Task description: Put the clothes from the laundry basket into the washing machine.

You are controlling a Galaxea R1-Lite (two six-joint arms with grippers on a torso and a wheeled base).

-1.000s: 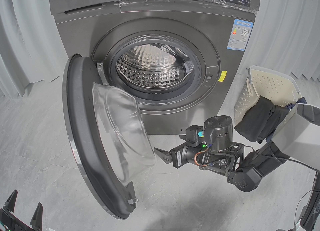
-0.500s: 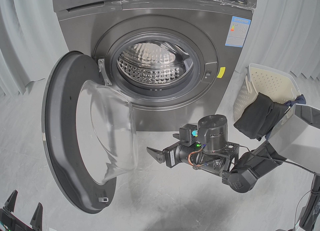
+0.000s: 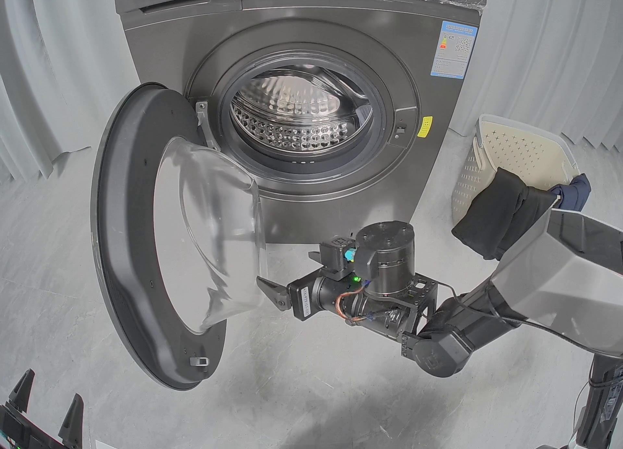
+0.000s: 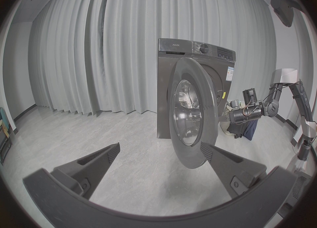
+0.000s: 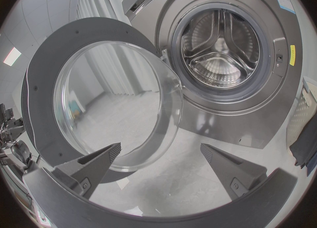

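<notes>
The grey washing machine (image 3: pixel 195 35) stands with its round door (image 3: pixel 123 210) swung open to the left, and its steel drum (image 3: pixel 295 112) holds nothing. At the right, dark clothes (image 3: pixel 500 216) hang over the rim of a cream laundry basket (image 3: pixel 519 148). My right gripper (image 3: pixel 267 289) is low in front of the machine, open and holding nothing. Its tip is right at the door's glass bulge (image 3: pixel 207 236); I cannot tell if they touch. The right wrist view shows the right gripper (image 5: pixel 160 146) facing door and drum. My left gripper (image 3: pixel 45 405) stays open, low at the near left.
Pale curtains (image 3: pixel 45 48) hang behind the machine, and grey floor tiles (image 3: pixel 311 392) lie open in front of it. A dark blue garment (image 3: pixel 574 190) lies in the basket behind the black one. The open door takes up the floor left of the drum.
The door has swung wider open to the left. My right gripper has followed it leftwards and slightly nearer. The head view has also shifted a little. The left gripper has moved a little along with it.
</notes>
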